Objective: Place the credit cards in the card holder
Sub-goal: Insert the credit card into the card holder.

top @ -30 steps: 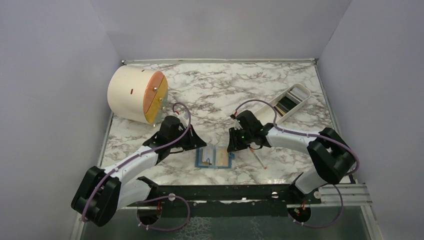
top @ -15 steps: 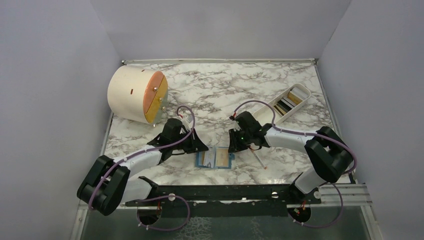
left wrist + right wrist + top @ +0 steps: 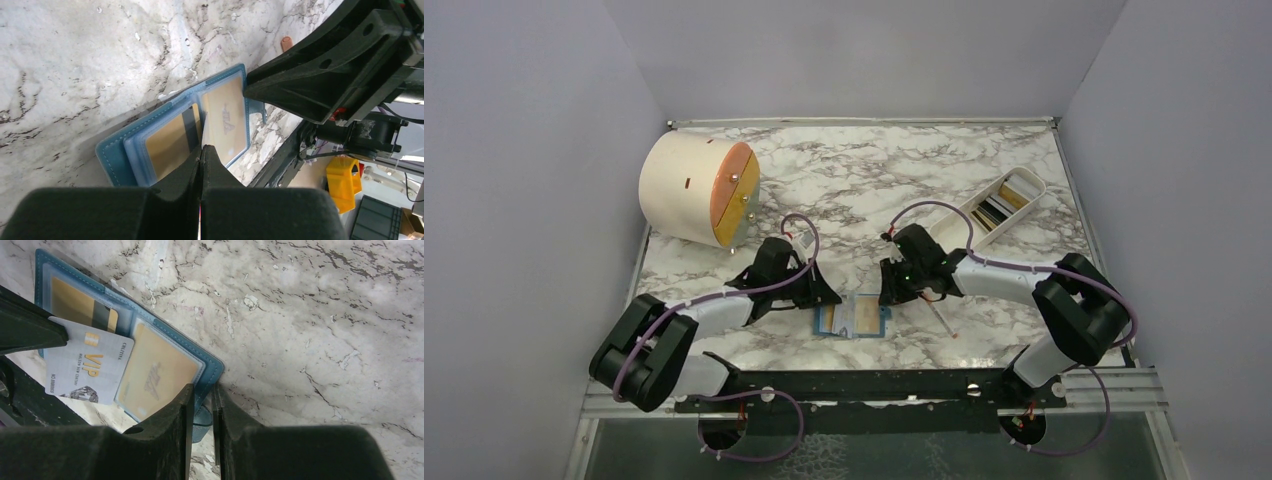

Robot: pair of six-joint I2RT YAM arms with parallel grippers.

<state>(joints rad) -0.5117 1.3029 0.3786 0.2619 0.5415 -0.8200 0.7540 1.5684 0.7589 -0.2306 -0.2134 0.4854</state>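
The teal card holder [image 3: 854, 317] lies open on the marble, with gold credit cards showing in both clear pockets [image 3: 155, 375]. My left gripper [image 3: 827, 296] is shut on a grey credit card [image 3: 87, 371] marked VIP. It holds the card slanted over the holder's middle fold. From the left wrist the card is edge-on above the shut fingertips [image 3: 202, 148], over the holder [image 3: 112, 155]. My right gripper [image 3: 202, 386] is closed down on the holder's right edge [image 3: 211, 366] by the strap. More credit cards stand in the white tray [image 3: 1009, 200].
A cream round box with an orange front [image 3: 699, 190] stands at the back left. A thin white-and-red stick [image 3: 942, 320] lies on the marble just right of the holder. The black rail [image 3: 874, 385] runs along the near edge, and grey walls close in three sides.
My left arm has swung its elbow rightward and eased the grey card closer over the holder. The right gripper and the holder have stayed put.
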